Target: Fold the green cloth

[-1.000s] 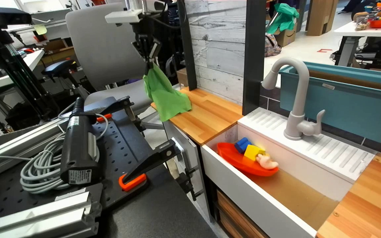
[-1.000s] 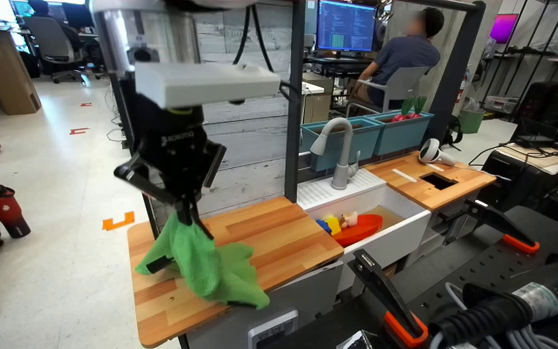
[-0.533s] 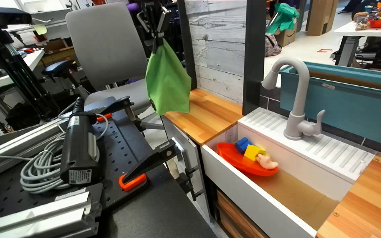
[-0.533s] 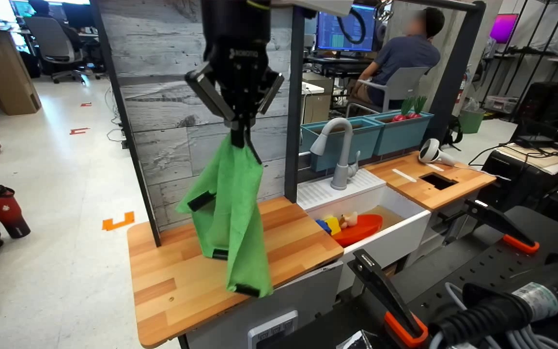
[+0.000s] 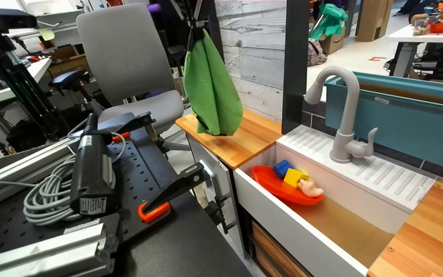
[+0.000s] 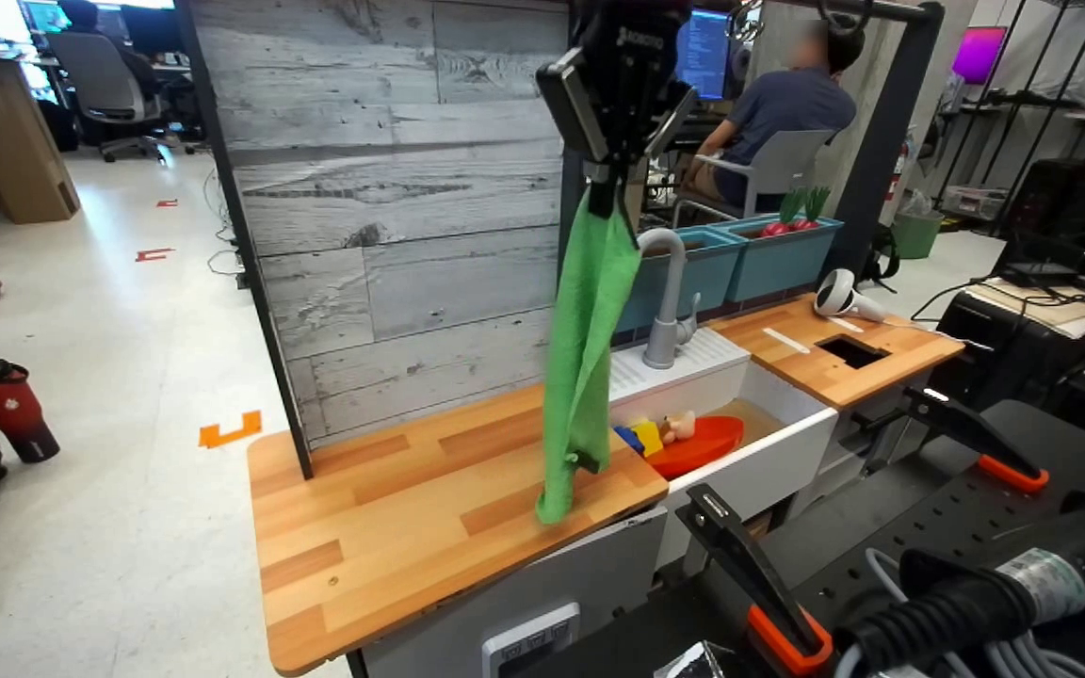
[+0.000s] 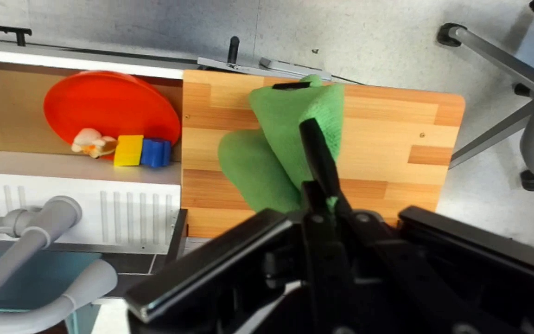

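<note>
A: Where does the green cloth lie against the claw?

B: Directly under it. The claw is narrow, pinching the cloth by its top, and the rest hangs in long folds below. The lower tip is over the desk; I can't tell whether it touches.

A: And the edges, left to right, in an exterior view?

B: Left of the claw the desk runs widest, out to a rounded corner, with a grey plank panel standing along its back. Below the claw, the front edge passes just beyond the cloth's tip.

A: To the right?

B: Near the claw on that side, the desk ends at the sink. The grey faucet stands right of the claw and lower, its spout behind the cloth. Farther right, a red dish sits in the sink.

A: And from the wrist?

B: There the cloth spreads mostly above and left of the claw, a dark patch near the desk's long edge. Right of the claw, the wood reaches a short end, then floor and a chair leg.
</note>
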{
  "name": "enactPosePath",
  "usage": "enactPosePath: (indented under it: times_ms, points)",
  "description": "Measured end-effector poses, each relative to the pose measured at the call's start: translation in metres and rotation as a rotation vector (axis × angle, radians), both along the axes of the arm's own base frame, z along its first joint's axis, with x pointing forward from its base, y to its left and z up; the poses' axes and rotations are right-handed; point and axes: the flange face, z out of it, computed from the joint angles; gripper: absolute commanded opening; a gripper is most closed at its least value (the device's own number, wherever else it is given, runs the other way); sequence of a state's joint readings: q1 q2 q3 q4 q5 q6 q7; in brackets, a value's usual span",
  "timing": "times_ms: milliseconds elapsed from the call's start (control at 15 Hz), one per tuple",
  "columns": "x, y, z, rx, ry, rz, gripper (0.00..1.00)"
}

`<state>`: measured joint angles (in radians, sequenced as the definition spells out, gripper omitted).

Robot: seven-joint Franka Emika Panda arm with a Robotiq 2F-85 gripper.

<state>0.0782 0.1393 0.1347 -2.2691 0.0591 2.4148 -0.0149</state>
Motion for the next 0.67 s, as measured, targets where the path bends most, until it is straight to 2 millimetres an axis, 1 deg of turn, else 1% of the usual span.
enactPosePath:
  times_ms: [200,400,533,667]
  points:
    - [-0.011,-0.029,0.012,0.020,-0.009,-0.044,0.01]
    - [-0.019,-0.051,0.020,0.032,-0.020,-0.074,0.01]
    - [-0.021,-0.059,0.018,0.031,-0.015,-0.086,0.01]
    - [-0.021,-0.062,0.012,0.028,-0.002,-0.091,0.01]
